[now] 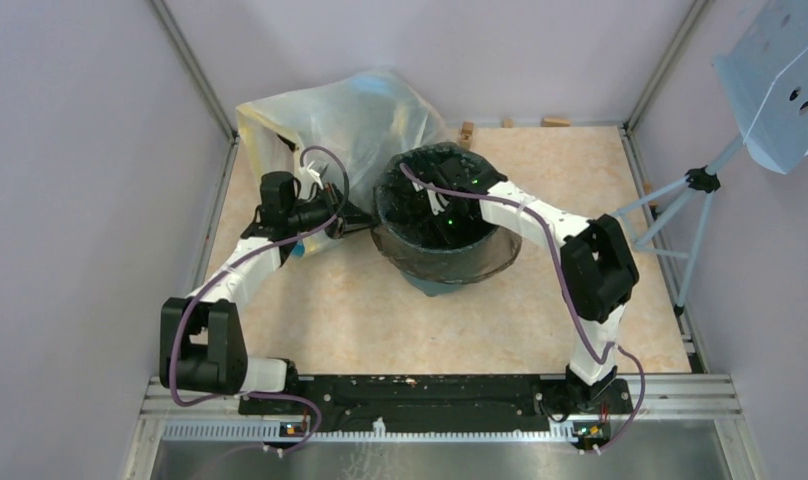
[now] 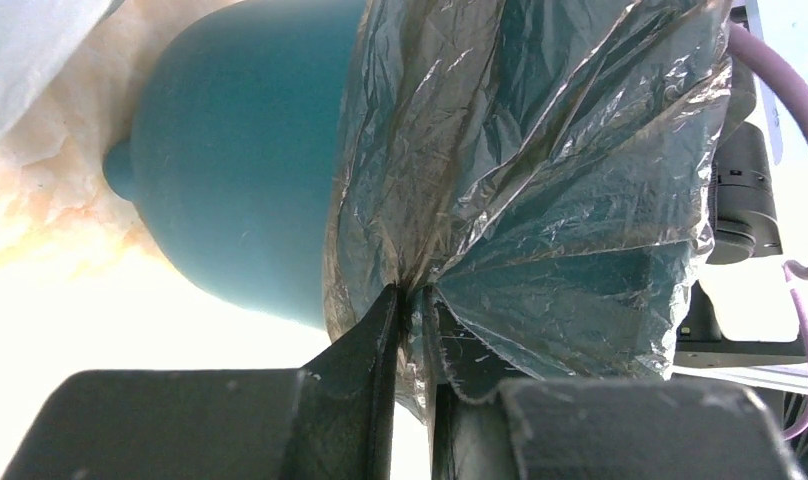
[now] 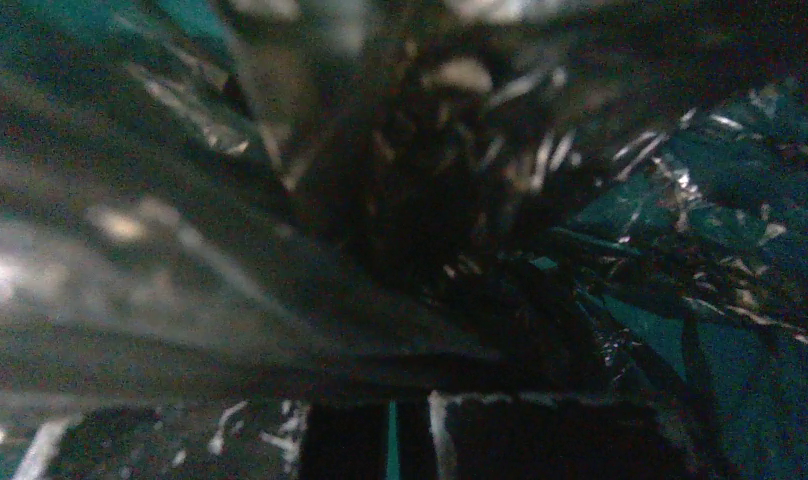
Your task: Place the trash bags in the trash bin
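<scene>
The teal-blue trash bin [image 1: 435,282] stands mid-table. A glossy black trash bag [image 1: 450,250] lines it and hangs over its rim. My left gripper [image 1: 356,222] is at the bin's left side, shut on a bunched fold of the bag's edge. In the left wrist view the left gripper [image 2: 412,300] pinches the crinkled bag [image 2: 540,150] outside the bin's wall [image 2: 240,170]. My right gripper [image 1: 436,206] reaches down inside the bin. In the dark right wrist view the right gripper [image 3: 392,420] shows only a thin slit between its jaws, amid black bag film [image 3: 680,200]. No film shows between them.
A large translucent whitish-yellow bag [image 1: 350,110] sits behind and left of the bin, close to my left arm. Small wooden blocks [image 1: 467,130] lie by the back wall. A tripod with a perforated blue panel [image 1: 780,80] stands at the right. Walls enclose the table.
</scene>
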Robot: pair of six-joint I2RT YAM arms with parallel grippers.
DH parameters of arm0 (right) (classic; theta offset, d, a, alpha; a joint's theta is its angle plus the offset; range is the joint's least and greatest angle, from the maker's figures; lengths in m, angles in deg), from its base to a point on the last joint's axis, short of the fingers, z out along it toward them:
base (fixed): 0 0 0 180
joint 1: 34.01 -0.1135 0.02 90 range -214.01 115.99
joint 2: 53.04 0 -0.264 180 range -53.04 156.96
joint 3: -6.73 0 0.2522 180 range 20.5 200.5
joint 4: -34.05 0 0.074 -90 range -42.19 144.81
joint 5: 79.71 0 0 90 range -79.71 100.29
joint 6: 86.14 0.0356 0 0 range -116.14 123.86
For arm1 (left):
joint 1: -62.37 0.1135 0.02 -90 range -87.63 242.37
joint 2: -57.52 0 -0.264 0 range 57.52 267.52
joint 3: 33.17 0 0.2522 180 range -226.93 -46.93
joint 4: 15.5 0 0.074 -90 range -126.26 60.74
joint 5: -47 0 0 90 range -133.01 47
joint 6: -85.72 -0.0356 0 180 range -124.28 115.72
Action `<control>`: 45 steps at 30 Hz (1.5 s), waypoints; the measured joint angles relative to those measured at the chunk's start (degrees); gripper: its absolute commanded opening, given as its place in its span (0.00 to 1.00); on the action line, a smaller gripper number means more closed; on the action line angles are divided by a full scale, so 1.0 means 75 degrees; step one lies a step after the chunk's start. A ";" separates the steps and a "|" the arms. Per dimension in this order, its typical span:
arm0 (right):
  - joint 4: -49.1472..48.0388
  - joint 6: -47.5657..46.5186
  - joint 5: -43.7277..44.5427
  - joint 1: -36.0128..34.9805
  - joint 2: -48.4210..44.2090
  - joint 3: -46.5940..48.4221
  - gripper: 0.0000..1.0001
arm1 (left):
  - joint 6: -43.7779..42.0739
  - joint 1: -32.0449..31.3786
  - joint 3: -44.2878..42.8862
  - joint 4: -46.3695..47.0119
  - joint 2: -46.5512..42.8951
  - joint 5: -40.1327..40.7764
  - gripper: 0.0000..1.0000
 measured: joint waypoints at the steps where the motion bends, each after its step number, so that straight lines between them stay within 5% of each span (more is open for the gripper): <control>1: -0.0052 0.0000 0.0003 0.0000 0.0000 -0.0052 0.00 | 0.0009 0.0000 0.0000 -0.0015 0.0000 0.0000 0.19; 30: -0.0551 0.0111 0.0769 -0.0009 0.0119 -0.0568 0.00 | 0.0443 0.0000 -0.0300 0.0143 0.0079 -0.0224 0.14; 45: -0.0245 0.0082 0.0831 -0.0009 -0.1574 -0.0189 0.00 | 0.0344 0.0000 -0.0300 0.0079 0.0093 -0.0216 0.15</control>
